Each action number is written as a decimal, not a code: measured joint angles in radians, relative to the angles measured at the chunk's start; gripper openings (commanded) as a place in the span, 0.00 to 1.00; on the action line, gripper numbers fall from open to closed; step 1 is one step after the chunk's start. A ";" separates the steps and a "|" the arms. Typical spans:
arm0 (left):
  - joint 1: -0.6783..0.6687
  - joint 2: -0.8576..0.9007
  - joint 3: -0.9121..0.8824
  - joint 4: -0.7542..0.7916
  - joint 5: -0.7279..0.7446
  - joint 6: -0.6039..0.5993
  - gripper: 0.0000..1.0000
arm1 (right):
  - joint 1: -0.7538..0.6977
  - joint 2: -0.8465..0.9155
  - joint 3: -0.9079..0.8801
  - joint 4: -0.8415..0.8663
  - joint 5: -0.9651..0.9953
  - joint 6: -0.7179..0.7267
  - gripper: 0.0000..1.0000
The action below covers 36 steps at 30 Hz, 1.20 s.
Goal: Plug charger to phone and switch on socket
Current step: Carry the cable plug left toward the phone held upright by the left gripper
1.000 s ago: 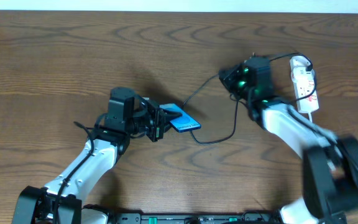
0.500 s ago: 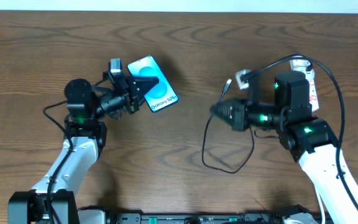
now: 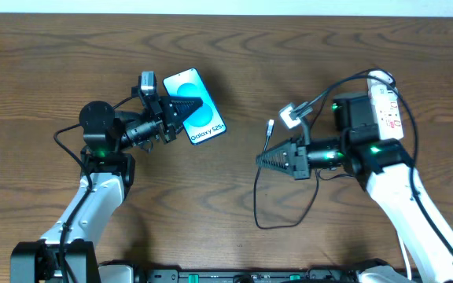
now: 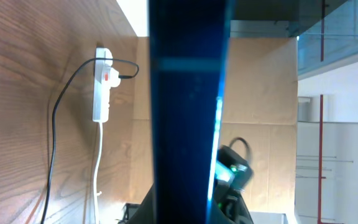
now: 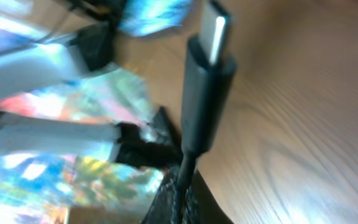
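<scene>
**A:** What are your 2 tools doing?

**B:** My left tool is clenched on the phone. Its screen faces up and is lit, over the left half of the bench. My right tool is clenched on the charger just below its small plug tip. The tip stands bare past my fingers, well apart from the phone.

**A:** And the rest of the cable?

**B:** It sags in 1 loose loop on the bench in front of my right arm. Then it runs back to the far end of the socket, which lies at the right with its white cord trailing toward me. I cannot tell whether its switch is on.

**A:** What about the surface and the room?

**B:** The bench is dark brown wood with a strong wavy grain, and a pale wall runs along its far edge. In my left wrist view the phone sits edge-on and blocks the middle. Beyond the bench there I see a tan panel, glass panes and a red pole.
</scene>
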<state>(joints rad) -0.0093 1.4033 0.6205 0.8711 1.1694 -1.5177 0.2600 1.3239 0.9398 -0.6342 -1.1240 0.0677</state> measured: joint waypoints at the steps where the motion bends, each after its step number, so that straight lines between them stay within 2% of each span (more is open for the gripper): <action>1: 0.000 0.000 0.000 0.000 0.001 -0.001 0.07 | 0.012 0.021 0.000 -0.041 0.077 -0.003 0.01; 4: 0.000 0.000 0.000 0.000 0.003 -0.003 0.07 | 0.073 0.105 -0.002 -0.141 0.357 -0.010 0.01; 7: 0.000 0.000 0.000 0.000 0.003 -0.004 0.07 | 0.148 0.190 -0.004 -0.164 0.597 -0.009 0.02; 14: 0.000 0.000 0.000 0.000 0.003 -0.004 0.07 | 0.234 0.309 -0.004 -0.097 0.854 0.057 0.12; 16: 0.000 0.000 0.000 0.000 0.003 -0.004 0.07 | 0.244 0.347 -0.004 -0.082 0.900 0.080 0.23; 23: 0.000 0.000 0.000 -0.004 0.003 -0.005 0.07 | 0.275 0.386 -0.003 -0.067 0.967 0.140 0.89; 24: 0.000 0.000 0.000 -0.006 0.003 -0.010 0.08 | 0.277 0.386 0.000 -0.069 0.971 0.154 0.92; 27: 0.000 0.000 0.000 -0.006 0.003 -0.035 0.07 | 0.281 0.386 0.023 -0.074 0.979 0.216 0.89; 28: 0.000 0.000 0.000 -0.007 0.003 -0.045 0.07 | 0.282 0.386 0.034 -0.075 0.982 0.254 0.84; 30: 0.000 0.000 0.000 -0.007 0.002 -0.057 0.07 | 0.282 0.386 0.049 -0.074 0.983 0.327 0.67; 31: 0.000 0.000 0.000 -0.007 0.002 -0.059 0.07 | 0.282 0.386 0.055 -0.079 0.985 0.380 0.61; 36: 0.000 0.000 0.000 -0.007 0.002 -0.088 0.07 | 0.286 0.386 0.058 -0.090 0.986 0.562 0.49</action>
<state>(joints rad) -0.0093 1.4033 0.6205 0.8642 1.1709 -1.6058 0.5457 1.7100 0.9977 -0.7238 -0.1375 0.6300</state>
